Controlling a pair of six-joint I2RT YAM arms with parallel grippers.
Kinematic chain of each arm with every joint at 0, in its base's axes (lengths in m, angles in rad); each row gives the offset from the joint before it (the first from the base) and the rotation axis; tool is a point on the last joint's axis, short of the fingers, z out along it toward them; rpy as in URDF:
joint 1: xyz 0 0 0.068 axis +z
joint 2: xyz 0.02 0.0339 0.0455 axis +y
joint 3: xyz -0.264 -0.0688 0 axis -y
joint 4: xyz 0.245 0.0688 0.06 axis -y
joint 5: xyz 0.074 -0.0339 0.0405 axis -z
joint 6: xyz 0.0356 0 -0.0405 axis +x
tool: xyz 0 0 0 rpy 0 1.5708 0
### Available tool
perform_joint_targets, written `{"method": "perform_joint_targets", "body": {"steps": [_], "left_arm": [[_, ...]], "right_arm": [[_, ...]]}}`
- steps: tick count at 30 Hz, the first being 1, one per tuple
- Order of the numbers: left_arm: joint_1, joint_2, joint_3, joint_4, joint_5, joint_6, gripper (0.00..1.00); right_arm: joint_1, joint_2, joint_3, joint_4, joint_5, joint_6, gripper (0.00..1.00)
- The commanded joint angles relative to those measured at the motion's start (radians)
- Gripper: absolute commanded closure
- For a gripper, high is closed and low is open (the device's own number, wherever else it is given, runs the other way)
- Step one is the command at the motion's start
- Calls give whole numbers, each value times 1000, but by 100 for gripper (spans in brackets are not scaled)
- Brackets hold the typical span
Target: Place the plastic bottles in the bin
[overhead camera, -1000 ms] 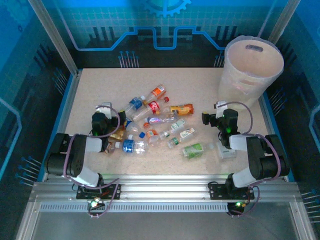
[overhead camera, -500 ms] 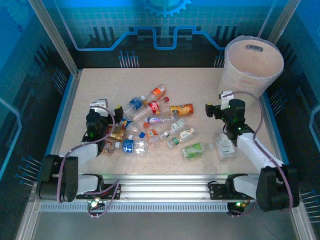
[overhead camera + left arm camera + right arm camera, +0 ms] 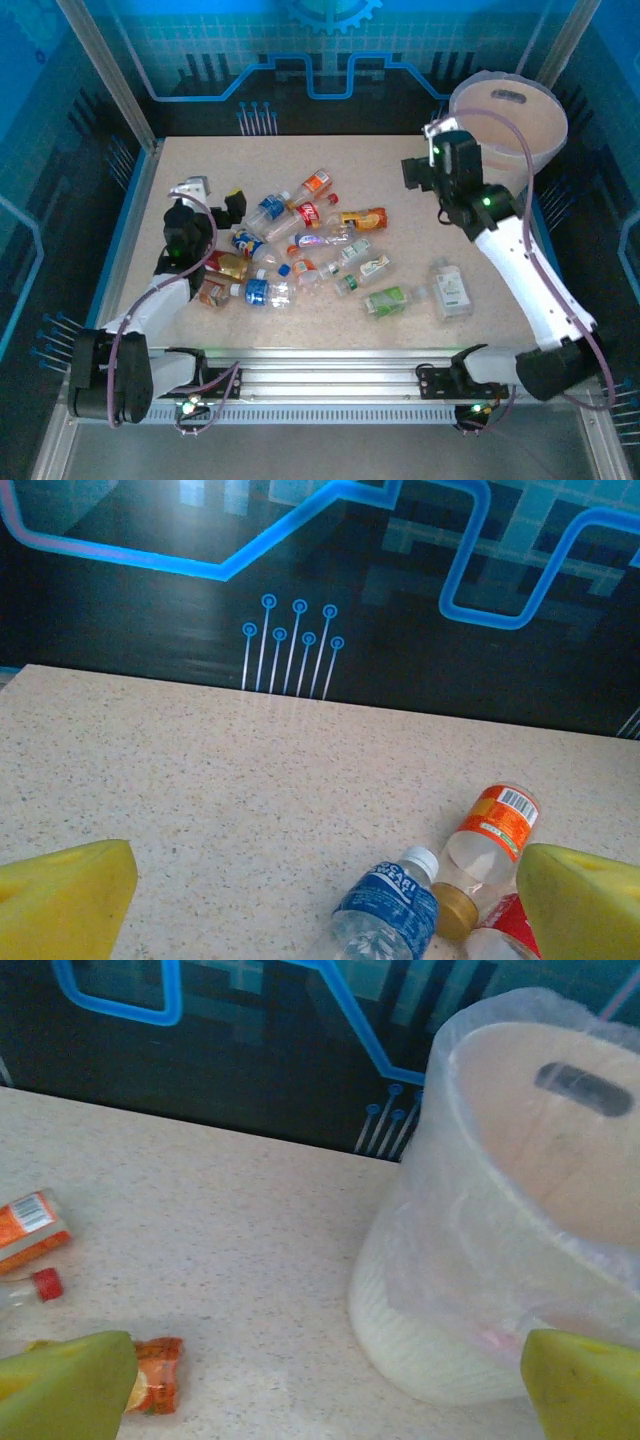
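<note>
**Bottles on the table, bin upright, both grippers wide and empty**

The bin (image 3: 545, 140) stands upright at the far right corner of the table (image 3: 250, 160), mouth up; one slot handle shows on its far inner wall.

The plastic bottles (image 3: 300, 245) lie on their sides in a loose heap at mid-table, long axes running every which way; count about fourteen, though the tangle makes it unsure. At the heap's far edge an orange-labelled bottle (image 3: 317, 183) lies on a diagonal, near-left to far-right; just beside it a blue-labelled bottle (image 3: 268, 208) runs nearly parallel, white cap toward the far side. A green-labelled bottle (image 3: 388, 300) lies roughly left to right at the near edge. One clear bottle (image 3: 450, 290) lies apart to the right, long axis near to far, cap end away from the arms.

Left arm: forearm reaches up the left side of the heap; the left gripper (image 3: 215, 197) sits at the heap's far left corner, aimed toward the far right; its yellow fingers (image 3: 60, 895) stand wide, nothing between them.

Right arm: stretched long toward the far side; the right gripper (image 3: 422, 150) sits just left of the bin; its fingers (image 3: 65, 1385) are spread wide, holding nothing.

Tally: one bin; two arms; two grippers.
</note>
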Motion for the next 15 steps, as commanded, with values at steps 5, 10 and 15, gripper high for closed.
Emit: {"method": "perform_joint_targets", "body": {"steps": [5,10,15], "left_arm": [[-24,-37,38,-60,39,-24,1],[-35,-26,35,-45,51,-36,1],[-43,-15,32,-40,64,-40,1]], "right_arm": [[52,202,411,-415,336,30,0],[-25,308,558,-442,348,-36,0],[-88,351,558,-389,255,-103,0]]}}
